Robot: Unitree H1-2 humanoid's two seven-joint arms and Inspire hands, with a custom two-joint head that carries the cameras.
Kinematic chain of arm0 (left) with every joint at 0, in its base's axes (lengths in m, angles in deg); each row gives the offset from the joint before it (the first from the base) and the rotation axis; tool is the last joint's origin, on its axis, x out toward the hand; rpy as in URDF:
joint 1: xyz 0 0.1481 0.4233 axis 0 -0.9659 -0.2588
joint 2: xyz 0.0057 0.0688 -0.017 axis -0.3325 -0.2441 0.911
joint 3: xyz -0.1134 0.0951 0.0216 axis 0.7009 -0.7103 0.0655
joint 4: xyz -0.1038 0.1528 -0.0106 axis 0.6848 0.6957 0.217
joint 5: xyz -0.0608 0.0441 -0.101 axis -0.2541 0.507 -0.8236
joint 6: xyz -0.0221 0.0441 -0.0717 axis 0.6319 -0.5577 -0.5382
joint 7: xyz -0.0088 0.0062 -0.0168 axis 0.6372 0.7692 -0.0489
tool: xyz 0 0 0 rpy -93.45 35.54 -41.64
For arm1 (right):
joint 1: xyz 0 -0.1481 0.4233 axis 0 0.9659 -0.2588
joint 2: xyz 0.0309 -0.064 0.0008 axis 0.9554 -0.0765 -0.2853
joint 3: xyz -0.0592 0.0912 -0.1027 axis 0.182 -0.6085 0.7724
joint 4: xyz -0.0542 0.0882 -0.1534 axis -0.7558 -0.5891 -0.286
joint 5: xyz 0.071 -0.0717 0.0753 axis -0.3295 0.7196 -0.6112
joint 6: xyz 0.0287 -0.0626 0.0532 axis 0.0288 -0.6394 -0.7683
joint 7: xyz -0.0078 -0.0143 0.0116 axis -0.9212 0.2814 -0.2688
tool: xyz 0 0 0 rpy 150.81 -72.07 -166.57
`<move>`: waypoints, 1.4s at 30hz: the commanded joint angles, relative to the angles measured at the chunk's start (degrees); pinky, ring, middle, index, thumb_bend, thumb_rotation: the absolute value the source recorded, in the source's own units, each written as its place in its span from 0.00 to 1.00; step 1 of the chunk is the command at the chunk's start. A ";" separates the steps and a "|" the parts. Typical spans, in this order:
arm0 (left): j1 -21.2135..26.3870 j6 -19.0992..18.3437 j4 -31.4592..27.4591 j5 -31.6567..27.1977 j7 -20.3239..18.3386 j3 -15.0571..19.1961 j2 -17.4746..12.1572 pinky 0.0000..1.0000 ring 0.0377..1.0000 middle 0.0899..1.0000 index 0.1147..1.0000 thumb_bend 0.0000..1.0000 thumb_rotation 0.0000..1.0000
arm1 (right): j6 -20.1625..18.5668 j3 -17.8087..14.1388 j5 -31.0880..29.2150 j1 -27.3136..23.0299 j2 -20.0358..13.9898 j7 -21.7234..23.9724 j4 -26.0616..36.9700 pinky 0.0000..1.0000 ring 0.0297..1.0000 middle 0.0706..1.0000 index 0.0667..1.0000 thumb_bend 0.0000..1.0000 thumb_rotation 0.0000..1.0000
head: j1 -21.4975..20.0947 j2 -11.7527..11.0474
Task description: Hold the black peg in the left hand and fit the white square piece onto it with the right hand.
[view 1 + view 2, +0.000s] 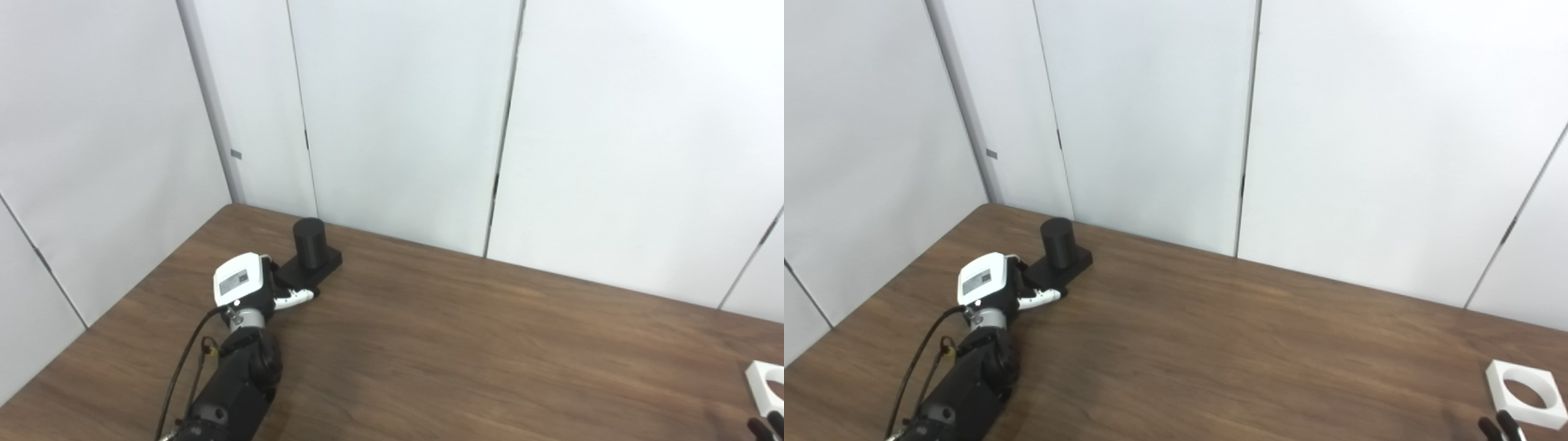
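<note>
The black peg (309,242) stands upright on its black square base (318,264) at the far left of the wooden table (465,343). My left hand (245,285) is at the base's near left edge, and its white thumb (294,298) lies along the base's front. Its fingers are hidden behind the back of the hand, so the grip is unclear. The white square piece (1524,394), with a round hole, lies flat at the near right edge. Only the dark fingertips (1497,425) of my right hand show, just in front of the piece and apart from it.
White wall panels (398,122) close the table at the back and on the left. A black cable (177,373) runs along my left forearm.
</note>
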 commanded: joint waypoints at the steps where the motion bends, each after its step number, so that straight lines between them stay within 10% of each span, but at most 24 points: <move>1: 3.45 1.46 -0.53 -0.36 2.96 0.33 -0.91 0.91 0.85 0.78 0.52 0.81 0.43 | 2.15 0.60 -0.28 7.92 0.45 -0.42 1.96 1.00 1.00 0.94 0.96 0.76 1.00 | 0.08 0.00; 7: 3.52 5.71 0.71 -2.78 7.08 0.86 -0.54 0.91 0.83 0.72 0.42 0.53 0.08 | 2.59 0.79 0.31 7.86 0.65 -0.70 1.93 1.00 1.00 0.94 0.97 0.74 1.00 | -0.24 0.16; 25: -1.80 12.47 -5.93 -6.75 7.23 0.51 0.35 0.84 0.81 0.69 0.42 0.52 0.05 | 2.21 1.56 1.84 7.60 0.82 -1.15 2.41 1.00 0.97 0.91 0.94 0.75 1.00 | -2.17 1.20; 42: -19.15 10.93 -35.19 -7.87 -9.89 -3.63 3.68 0.69 0.79 0.73 0.42 0.51 0.06 | -6.44 4.43 2.87 8.96 1.78 -1.71 9.40 1.00 1.00 1.00 1.00 0.63 1.00 | -9.44 7.59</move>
